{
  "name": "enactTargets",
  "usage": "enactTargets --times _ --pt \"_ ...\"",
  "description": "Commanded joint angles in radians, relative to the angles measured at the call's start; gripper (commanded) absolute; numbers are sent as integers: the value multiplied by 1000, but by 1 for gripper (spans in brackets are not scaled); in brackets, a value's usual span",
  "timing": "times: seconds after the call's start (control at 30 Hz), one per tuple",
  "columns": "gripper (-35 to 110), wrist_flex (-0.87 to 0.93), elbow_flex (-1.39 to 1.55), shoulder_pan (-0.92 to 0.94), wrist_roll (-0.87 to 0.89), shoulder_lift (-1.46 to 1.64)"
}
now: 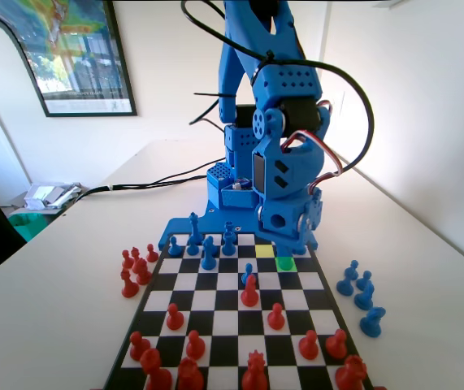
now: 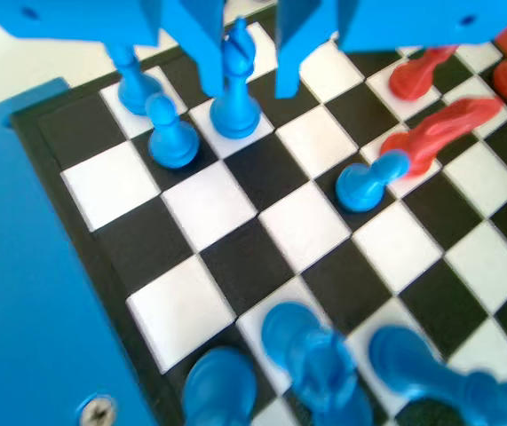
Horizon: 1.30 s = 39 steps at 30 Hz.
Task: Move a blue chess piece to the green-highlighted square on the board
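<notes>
Jaws (image 2: 246,71) hang apart, holding nothing. Blue chess piece (image 2: 171,138) light, rigid, slick plastic, tips easily: you pinch slim neck, then carry to green-highlighted square (image 1: 286,263).

Upright blue chess piece (image 1: 248,274) near the green-highlighted square (image 1: 285,263)

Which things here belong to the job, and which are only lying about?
Job: gripper, blue bishop, green square, board.
Lying about: yellow square, red pieces, blue pieces beside the board, framed picture.
</notes>
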Motion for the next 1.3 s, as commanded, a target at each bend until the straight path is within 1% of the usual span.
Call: enactTargets --times 0.0,0.2,0.4,0.73,0.9,1.0,1.07,1.27 --pt "12 -3 11 -6 -14 12" --pt "13 8 5 -11 -6 29" --pt "14 80 -43 -31 40 61" --pt "13 291 -212 -35 91 127" --pt "5 370 -262 -29 110 179" --pt "1 390 -275 -29 164 221" --pt "1 397 -281 -28 222 258" --pt "1 506 -347 5 382 403"
